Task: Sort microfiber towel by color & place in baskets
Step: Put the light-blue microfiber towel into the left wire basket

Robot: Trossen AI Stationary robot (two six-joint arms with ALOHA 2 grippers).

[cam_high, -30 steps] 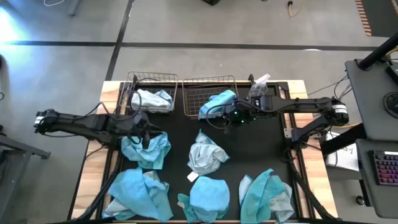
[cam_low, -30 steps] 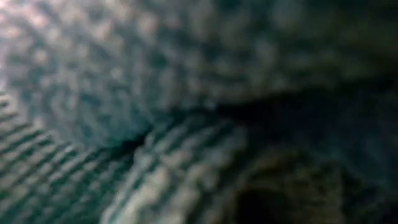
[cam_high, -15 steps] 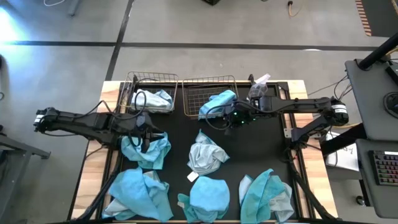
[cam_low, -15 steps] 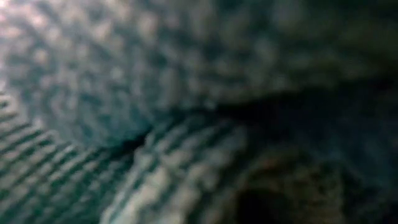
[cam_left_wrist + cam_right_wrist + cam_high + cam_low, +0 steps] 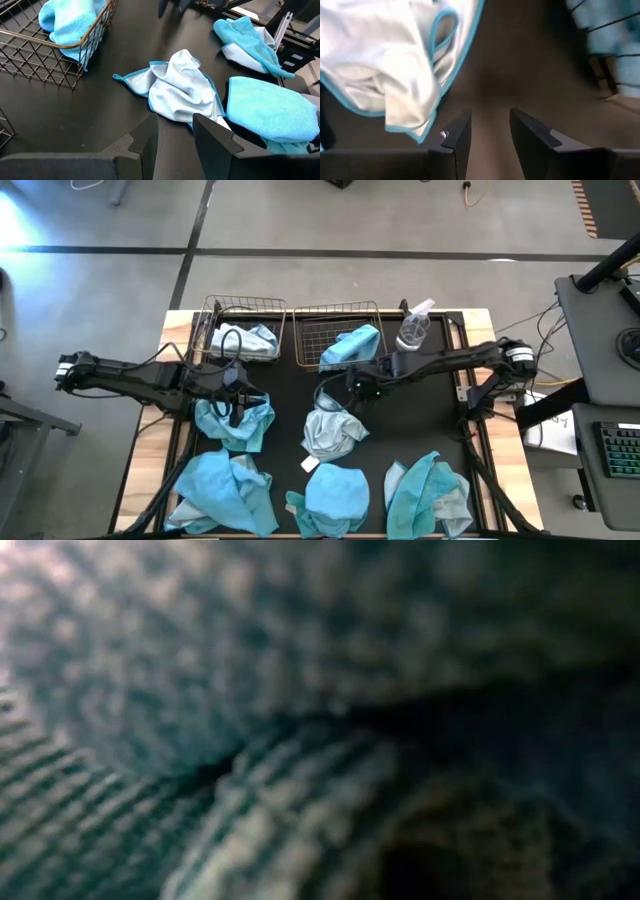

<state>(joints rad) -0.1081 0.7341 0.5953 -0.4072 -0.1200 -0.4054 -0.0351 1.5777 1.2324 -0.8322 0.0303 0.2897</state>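
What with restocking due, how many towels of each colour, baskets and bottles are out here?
Turquoise towels: 5
Pale grey-white towels: 2
Wire baskets: 2
Spray bottle: 1
Total: 10

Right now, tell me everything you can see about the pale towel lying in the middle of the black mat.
The pale towel is a soft, fuzzy-looking cloth, whitish grey-blue with a thin turquoise edge binding. It lies crumpled in loose folds on the black mat, not in either basket. One corner trails out flat toward the right basket. The right hand hovers just beside it, fingers apart, holding nothing. No other cloth rests on it.
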